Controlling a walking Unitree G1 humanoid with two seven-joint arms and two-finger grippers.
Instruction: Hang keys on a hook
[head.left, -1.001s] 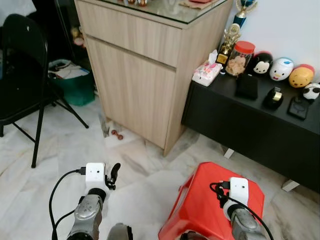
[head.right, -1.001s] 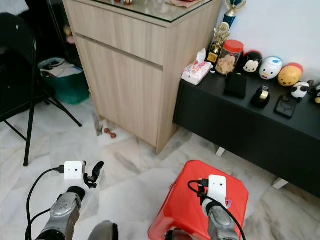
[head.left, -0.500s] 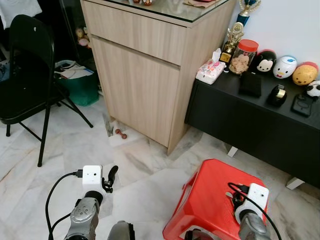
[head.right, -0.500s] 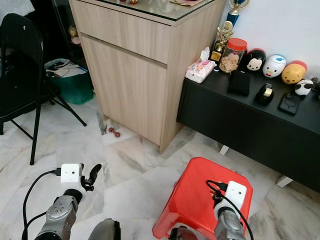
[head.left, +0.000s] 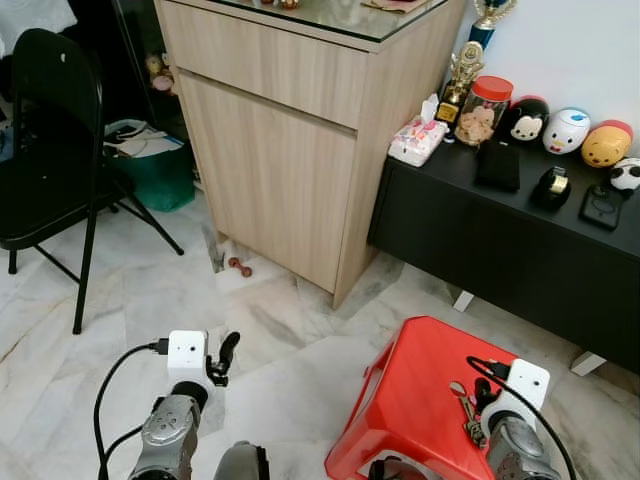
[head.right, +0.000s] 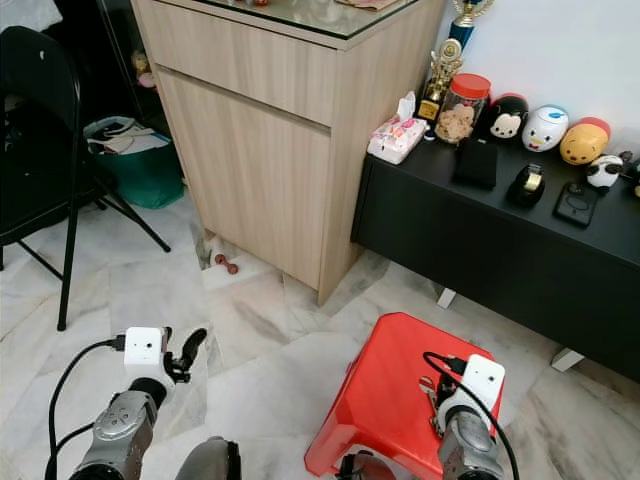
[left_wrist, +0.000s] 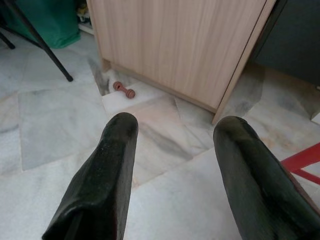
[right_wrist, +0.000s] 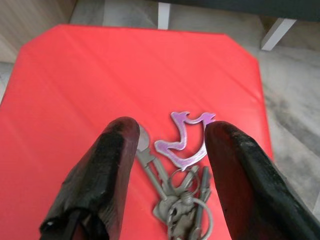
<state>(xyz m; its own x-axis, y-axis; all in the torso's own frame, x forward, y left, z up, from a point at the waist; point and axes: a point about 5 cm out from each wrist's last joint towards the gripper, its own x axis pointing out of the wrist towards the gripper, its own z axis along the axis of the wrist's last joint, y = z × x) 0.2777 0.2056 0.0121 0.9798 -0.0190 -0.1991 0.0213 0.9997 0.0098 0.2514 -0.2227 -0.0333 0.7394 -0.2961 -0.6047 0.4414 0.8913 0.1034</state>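
Note:
A bunch of keys (right_wrist: 181, 197) on a purple clip (right_wrist: 183, 141) lies flat on the top of a red plastic stool (head.left: 412, 385). In the left eye view the keys (head.left: 467, 411) rest near the stool's right side. My right gripper (right_wrist: 170, 131) hovers just above them, open, with one black finger on each side of the bunch. Low on the left, my left gripper (left_wrist: 175, 127) is held open over the marble floor, holding nothing.
A tall wooden cabinet (head.left: 290, 150) stands ahead. To its right is a low black sideboard (head.left: 520, 230) carrying figurines, a jar and trophies. A black folding chair (head.left: 50, 150) and a green bin (head.left: 150, 170) are on the left. A small red object (left_wrist: 123, 90) lies on the floor by the cabinet.
My right wrist has drifted right over the stool, and the keys now show beside it. The left arm has hardly moved; the camera has shifted slightly.

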